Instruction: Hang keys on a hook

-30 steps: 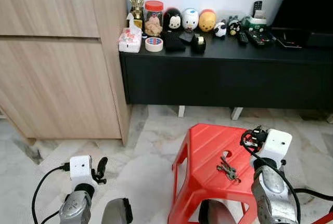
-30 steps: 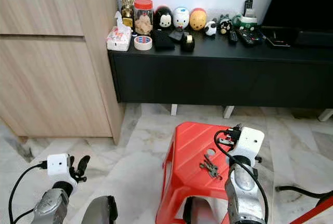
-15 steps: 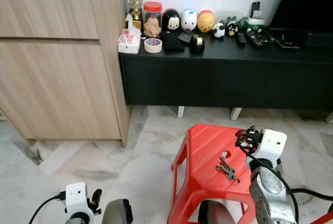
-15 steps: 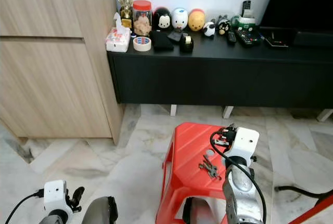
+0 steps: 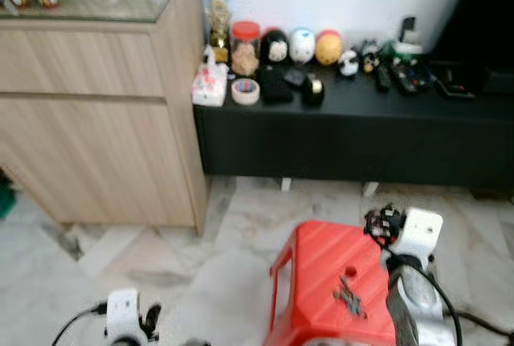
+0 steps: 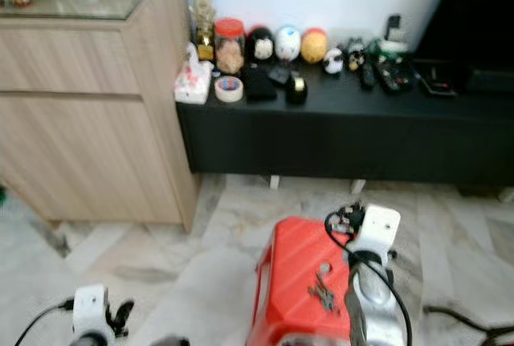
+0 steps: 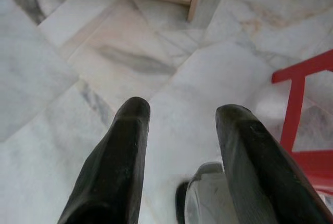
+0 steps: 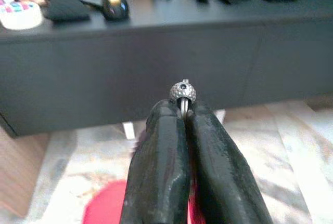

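Observation:
A bunch of keys (image 5: 348,298) lies on the top of a red plastic stool (image 5: 317,262) in front of me. My right gripper (image 8: 183,110) hovers beside the stool's far right corner, above the keys. It is shut on a thin metal pin with a round studded head (image 8: 183,92) that sticks out past the fingertips. My left gripper (image 7: 179,110) hangs low over the marble floor to the left of the stool, open with nothing between its fingers (image 7: 127,130). No hook can be made out in the blurred eye views.
A low black console (image 5: 353,125) runs along the wall behind the stool, carrying a tape roll (image 5: 245,91), a jar, figurines and remotes. A tall wooden cabinet (image 5: 96,145) stands at the left. Marble floor (image 5: 144,250) lies open between cabinet and stool.
The camera has tipped up and blurred, so the cabinet's glass top now shows. My left gripper has stayed at about the same height. The keys lie where they were.

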You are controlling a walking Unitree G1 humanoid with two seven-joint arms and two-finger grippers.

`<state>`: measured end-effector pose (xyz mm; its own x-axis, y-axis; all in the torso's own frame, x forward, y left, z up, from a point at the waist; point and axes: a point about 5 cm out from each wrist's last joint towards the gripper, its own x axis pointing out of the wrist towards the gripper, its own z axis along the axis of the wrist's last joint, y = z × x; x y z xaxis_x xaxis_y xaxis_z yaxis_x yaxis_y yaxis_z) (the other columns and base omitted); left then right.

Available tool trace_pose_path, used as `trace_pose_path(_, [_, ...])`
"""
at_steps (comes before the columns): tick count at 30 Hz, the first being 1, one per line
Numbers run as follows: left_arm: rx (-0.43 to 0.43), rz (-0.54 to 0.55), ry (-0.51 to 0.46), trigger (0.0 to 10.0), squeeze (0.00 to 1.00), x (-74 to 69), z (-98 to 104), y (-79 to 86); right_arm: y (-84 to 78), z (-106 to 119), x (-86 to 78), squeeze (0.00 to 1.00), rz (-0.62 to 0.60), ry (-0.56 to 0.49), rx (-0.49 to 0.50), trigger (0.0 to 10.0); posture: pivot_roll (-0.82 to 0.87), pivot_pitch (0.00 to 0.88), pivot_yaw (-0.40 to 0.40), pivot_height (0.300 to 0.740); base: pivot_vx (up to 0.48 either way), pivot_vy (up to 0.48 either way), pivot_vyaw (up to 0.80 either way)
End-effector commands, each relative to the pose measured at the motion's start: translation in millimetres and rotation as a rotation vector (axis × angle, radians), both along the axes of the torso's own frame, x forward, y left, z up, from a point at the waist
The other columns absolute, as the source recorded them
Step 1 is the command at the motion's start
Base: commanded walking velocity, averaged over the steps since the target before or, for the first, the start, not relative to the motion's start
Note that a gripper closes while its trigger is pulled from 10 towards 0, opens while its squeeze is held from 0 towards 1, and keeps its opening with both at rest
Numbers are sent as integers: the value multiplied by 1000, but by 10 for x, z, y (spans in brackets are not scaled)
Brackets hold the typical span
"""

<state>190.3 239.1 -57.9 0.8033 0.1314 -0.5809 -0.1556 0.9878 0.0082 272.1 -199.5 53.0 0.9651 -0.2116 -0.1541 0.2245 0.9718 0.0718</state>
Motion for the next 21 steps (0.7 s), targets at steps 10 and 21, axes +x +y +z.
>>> trace_pose_path(10, [-16, -15, 150, 10000, 0, -330, -203, -56, -216, -95, -166, 0, -77, 29, -30, 10000, 54, 0, -75, 713, 0, 0, 0])
trace_pose_path(21, [-16, -5, 159, 10000, 0, -319, -199, -31, -231, -73, -152, 0, -89, 25, -44, 10000, 54, 0, -79, 713, -183, 0, 0])
